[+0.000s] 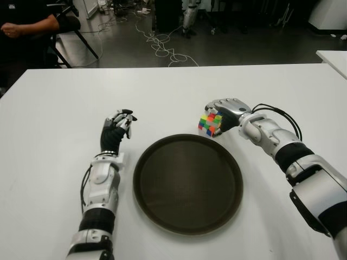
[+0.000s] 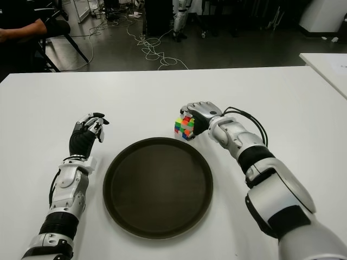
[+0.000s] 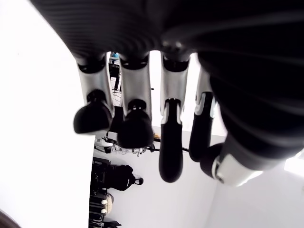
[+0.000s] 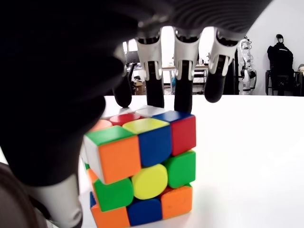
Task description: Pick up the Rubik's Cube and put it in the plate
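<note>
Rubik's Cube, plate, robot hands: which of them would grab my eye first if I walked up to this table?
Likely the brightly coloured Rubik's Cube, sitting on the white table just beyond the plate's far right rim, with the right hand draped over it; whether the fingers grip it yet is unclear. Next comes the big dark round plate in the middle, holding nothing. The left hand shows to the plate's left, fingers loosely curled and holding nothing.

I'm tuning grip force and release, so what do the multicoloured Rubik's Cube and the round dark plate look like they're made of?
The multicoloured Rubik's Cube, under the right hand: likely hard plastic, stickerless solid-coloured tiles with a slight sheen and rounded edges. The round dark plate: probably plastic or coated metal, a dark brown matte tray with a raised rim and only soft reflections; which one is unclear. The left hand shows left of the plate.
</note>
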